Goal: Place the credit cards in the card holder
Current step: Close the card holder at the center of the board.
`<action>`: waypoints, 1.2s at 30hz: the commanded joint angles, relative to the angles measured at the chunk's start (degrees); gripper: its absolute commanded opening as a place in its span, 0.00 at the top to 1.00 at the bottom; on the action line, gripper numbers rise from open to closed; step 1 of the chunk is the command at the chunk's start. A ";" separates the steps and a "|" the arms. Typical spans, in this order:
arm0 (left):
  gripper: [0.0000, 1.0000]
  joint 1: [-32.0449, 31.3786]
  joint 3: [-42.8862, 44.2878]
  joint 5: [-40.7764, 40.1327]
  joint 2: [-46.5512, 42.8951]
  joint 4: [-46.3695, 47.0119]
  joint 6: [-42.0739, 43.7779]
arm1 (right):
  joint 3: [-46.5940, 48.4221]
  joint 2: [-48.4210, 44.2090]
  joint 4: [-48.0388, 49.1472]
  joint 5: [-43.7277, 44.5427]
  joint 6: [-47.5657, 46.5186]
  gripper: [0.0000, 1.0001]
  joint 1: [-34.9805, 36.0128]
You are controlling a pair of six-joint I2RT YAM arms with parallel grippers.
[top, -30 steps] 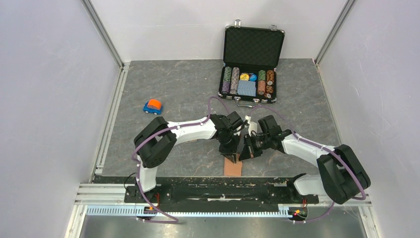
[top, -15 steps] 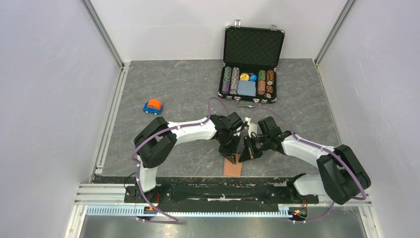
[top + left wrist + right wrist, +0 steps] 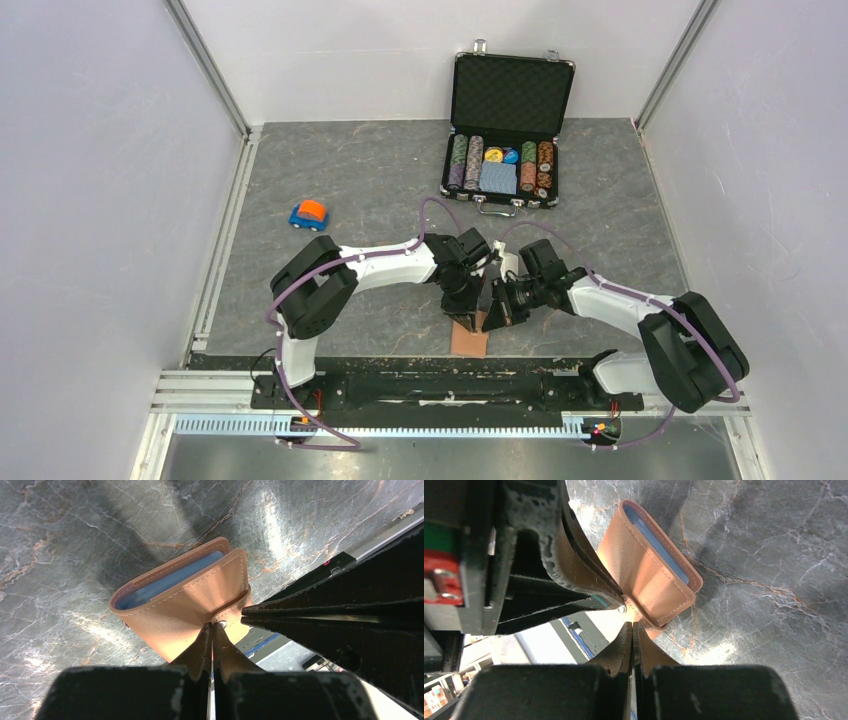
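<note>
Left gripper point(image 3: 212, 626) closed tight on the snap tab point(image 3: 228, 619), card holder point(image 3: 170, 607) folded by the near edge of the table point(image 3: 60, 540), right gripper point(image 3: 632, 626) pinching the same tab: pull unevenly and the leather could slip out or drag off; credit cards unseen

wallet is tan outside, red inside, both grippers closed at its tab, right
No: the wallet is blue inside, not red, as the left wrist view shows. It is tan outside, with the left gripper and right gripper closed at its tab.
</note>
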 commanded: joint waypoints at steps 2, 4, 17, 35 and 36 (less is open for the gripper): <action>0.98 -0.80 -0.38 -0.89 0.40 1.67 2.74 | -0.98 -0.37 2.68 -0.12 0.44 1.00 0.73; 0.98 -0.86 -0.50 -0.88 0.76 1.84 2.88 | -1.10 0.00 2.86 0.01 0.45 1.00 0.84; 0.98 -1.87 0.38 -0.76 3.15 2.02 3.47 | -0.78 4.48 -1.81 5.92 -0.32 1.00 1.26; 0.69 -3.28 1.63 -6.98 -0.19 1.58 5.56 | 2.44 -2.07 -3.82 9.99 -1.40 1.00 1.23; 0.56 -3.22 0.92 -7.01 -2.01 3.16 5.67 | 3.18 -2.84 -3.78 10.12 -1.32 1.00 1.09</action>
